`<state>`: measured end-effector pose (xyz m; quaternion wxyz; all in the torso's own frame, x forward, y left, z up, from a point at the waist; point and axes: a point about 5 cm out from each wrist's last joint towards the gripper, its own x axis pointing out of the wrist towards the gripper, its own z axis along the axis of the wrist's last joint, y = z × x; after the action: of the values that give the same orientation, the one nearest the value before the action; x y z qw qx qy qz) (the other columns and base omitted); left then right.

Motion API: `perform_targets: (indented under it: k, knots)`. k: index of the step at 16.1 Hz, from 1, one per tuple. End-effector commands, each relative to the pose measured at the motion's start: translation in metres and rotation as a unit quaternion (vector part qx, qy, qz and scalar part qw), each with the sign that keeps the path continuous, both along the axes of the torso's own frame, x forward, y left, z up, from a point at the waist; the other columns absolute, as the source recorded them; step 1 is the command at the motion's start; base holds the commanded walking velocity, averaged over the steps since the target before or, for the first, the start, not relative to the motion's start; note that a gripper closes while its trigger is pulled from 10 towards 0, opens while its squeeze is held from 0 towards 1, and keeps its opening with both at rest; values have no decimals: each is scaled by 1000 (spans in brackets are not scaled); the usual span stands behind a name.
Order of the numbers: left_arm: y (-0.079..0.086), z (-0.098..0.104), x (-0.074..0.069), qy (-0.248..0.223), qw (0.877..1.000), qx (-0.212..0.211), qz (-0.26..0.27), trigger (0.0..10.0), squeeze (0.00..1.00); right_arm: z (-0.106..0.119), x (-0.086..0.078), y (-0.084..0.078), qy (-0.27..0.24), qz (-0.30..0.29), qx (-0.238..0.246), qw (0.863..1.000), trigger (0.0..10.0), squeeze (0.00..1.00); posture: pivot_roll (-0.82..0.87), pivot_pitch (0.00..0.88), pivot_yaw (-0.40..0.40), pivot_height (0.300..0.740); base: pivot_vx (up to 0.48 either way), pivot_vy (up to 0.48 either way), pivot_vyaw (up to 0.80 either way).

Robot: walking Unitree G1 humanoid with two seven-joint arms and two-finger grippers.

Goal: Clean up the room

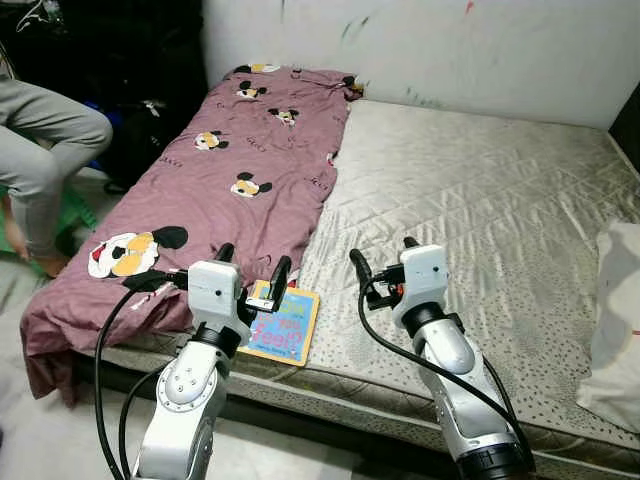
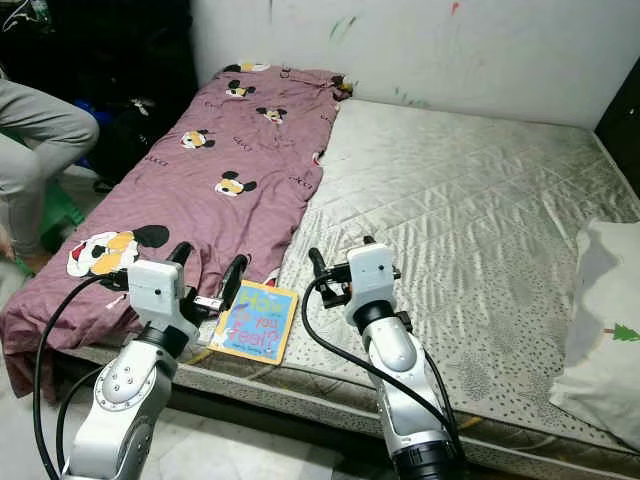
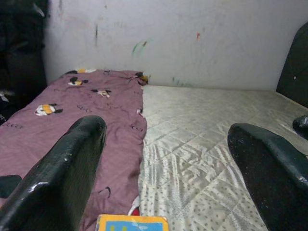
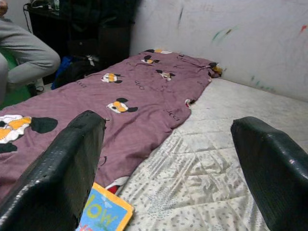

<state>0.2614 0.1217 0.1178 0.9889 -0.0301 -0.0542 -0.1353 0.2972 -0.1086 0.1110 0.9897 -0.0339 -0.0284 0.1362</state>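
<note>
A colourful book [image 1: 287, 323] lies at the mattress's [image 1: 480, 200] near edge, just beside the mauve cartoon blanket [image 1: 230, 180]. The left gripper [image 1: 252, 263] is held up short of it, fingers spread, empty. The right gripper [image 1: 381, 256] hangs nearby, equally open and empty.

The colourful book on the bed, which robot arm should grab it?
Probably the left. The left gripper is open and hangs short of the book at the bed's near edge, beside the purple blanket. The right gripper, also open, is further along, above bare mattress.
</note>
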Motion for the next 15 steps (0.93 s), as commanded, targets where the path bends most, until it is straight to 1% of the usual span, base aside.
perform_targets:
  k: [1,5,10,15]
  knots:
    - [-3,3,-1,-3,1000,-5,-8,10000,0,3,-1,-4,-5,-8,-3,1000,10000,0,-68,0,-27,740,0,-480,0]
    - [-7,4,0,-2,1000,-8,-14,10000,0,4,-2,-7,-5,-13,-5,1000,10000,0,-84,0,-26,740,0,-415,0]
    - [-7,4,-1,1,1000,-13,-6,10000,0,4,-1,-5,-3,-4,-11,1000,10000,0,-76,2,-43,740,0,-367,0]
    - [-7,4,0,3,1000,-12,-8,10000,0,5,-1,-5,-2,-7,-11,1000,10000,0,-80,7,-40,740,0,-346,0]
